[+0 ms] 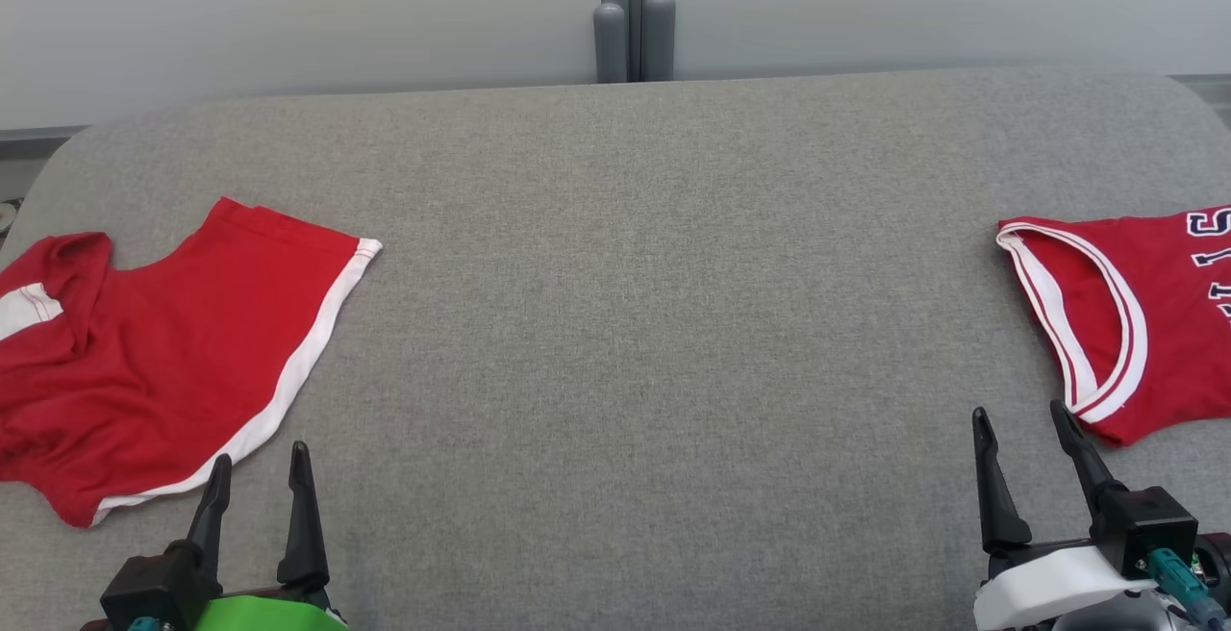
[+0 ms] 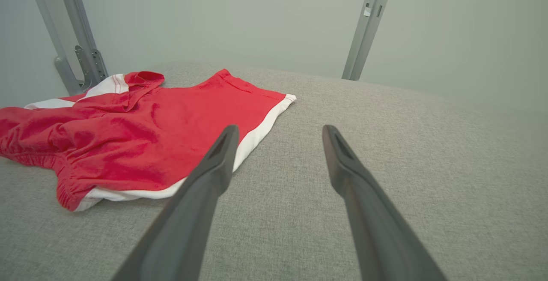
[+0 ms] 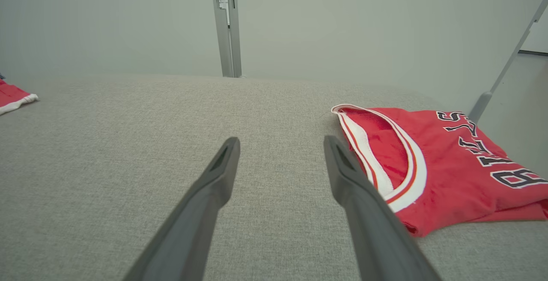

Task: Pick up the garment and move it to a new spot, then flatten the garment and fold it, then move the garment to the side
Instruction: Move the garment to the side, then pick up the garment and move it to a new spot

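On cushion (image 1: 615, 323): one shorts (image 1: 163, 362), one jersey (image 1: 1144, 323); left tool (image 1: 262, 453), right tool (image 1: 1018, 409).

Robot test bay: grey cloth-covered table (image 1: 615, 323), bare pale wall panels (image 1: 288, 15), metal posts (image 1: 633, 25).

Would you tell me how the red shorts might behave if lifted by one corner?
The red shorts look floppy: rumpled at the waistband, they would likely drape and bunch. Thin cloth suggests little weight. The woven grey surface may resist sliding.
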Tool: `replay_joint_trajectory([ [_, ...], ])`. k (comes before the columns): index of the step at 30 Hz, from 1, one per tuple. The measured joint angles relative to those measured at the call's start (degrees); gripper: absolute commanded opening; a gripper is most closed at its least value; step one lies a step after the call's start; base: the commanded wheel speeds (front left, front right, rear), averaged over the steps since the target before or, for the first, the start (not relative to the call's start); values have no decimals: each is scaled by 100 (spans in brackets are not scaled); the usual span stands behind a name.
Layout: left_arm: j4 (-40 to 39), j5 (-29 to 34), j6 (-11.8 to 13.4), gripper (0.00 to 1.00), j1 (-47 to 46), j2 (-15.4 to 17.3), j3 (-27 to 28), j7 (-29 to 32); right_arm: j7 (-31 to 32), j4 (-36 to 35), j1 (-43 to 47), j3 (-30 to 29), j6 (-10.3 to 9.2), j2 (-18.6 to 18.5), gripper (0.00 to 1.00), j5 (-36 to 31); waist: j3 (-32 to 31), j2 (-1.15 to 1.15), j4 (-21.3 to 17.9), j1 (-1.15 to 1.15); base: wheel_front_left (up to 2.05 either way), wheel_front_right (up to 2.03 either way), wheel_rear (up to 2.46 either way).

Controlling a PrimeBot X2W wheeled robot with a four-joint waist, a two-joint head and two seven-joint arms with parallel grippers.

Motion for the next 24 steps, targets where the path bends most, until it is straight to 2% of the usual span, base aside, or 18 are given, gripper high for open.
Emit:
replay_joint_trajectory([
  [16, 2, 0, -5, 100, 97, -7, -91, 0, 0, 7, 93, 22, 0, 37, 100, 12, -177, 0, -21, 0, 0, 0, 0],
  [24, 23, 0, -5, 100, 79, -5, -129, -1, 0, -7, 119, 82, 0, -21, 100, 3, -187, 0, 125, 0, 0, 0, 0],
])
